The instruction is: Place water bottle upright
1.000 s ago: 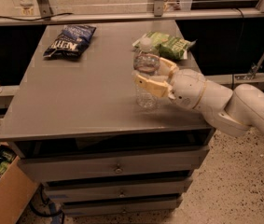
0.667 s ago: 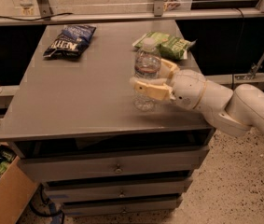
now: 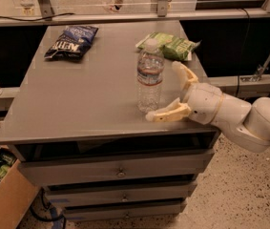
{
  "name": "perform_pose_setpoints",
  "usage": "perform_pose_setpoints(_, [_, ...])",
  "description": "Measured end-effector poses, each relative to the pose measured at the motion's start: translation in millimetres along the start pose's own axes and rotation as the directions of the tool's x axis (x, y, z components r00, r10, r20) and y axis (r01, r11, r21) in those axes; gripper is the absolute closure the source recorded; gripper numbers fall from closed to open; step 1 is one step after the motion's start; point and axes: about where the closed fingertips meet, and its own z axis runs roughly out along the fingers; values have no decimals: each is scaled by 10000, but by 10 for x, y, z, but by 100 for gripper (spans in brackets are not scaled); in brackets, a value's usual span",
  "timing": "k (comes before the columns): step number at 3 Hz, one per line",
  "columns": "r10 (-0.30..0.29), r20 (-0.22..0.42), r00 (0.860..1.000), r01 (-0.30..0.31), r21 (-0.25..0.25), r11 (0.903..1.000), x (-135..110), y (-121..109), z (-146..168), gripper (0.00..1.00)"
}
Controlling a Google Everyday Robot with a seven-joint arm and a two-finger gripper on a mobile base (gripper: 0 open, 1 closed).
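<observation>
Now the water bottle (image 3: 150, 78) stands upright on the surface (image 3: 91, 94); the claw (image 3: 163, 91), spread wide at its three o'clock, should back straight away without brushing it.

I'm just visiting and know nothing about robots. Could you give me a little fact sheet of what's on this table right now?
surface: grey cabinet top, drawers below
task item: water bottle, upright, white cap on, towards the right front
robot: gripper open, at the bottle's right side, one finger low by its base
also there: dark blue chip bag back left; green snack bag back right
floor: cardboard box lower left
</observation>
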Motion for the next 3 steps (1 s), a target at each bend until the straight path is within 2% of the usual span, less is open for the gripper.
perform_pose_setpoints(1, [-724, -741, 9946, 731, 67, 9973, -213, -101, -230, 0])
perform_pose_setpoints(2, [-1587, -1491, 9760, 1625, 137, 9866, -539, -255, -486, 0])
perform_pose_setpoints(3, [-2060, -2274, 9518, 2186, 312, 9753, -765, -389, -698, 0])
